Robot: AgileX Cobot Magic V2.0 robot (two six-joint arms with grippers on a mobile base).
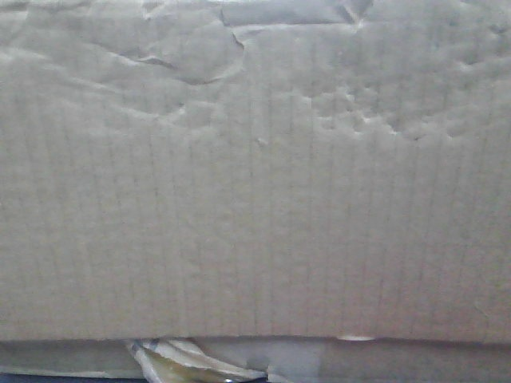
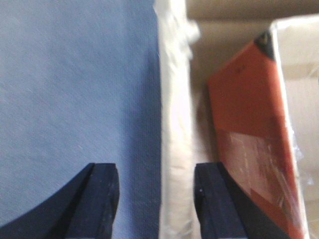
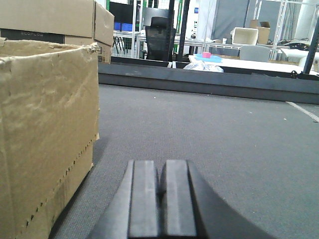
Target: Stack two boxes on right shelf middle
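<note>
Left gripper [image 2: 157, 199] — jaws parted, straddling the upright box wall [image 2: 175, 124]; an orange packet [image 2: 249, 129] lies inside that wall. Right gripper [image 3: 159, 191] — jaws pressed together, empty, near the brown box [image 3: 45, 129] on grey carpet [image 3: 224, 139]. A cardboard face [image 1: 255, 199] fills the front view.

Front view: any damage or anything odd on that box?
Yes. The box fills the view, and its face is worn: the outer paper is peeled near the top left, dimpled dents mark the upper right, and crumpled tape sticks out at the bottom edge.
</note>
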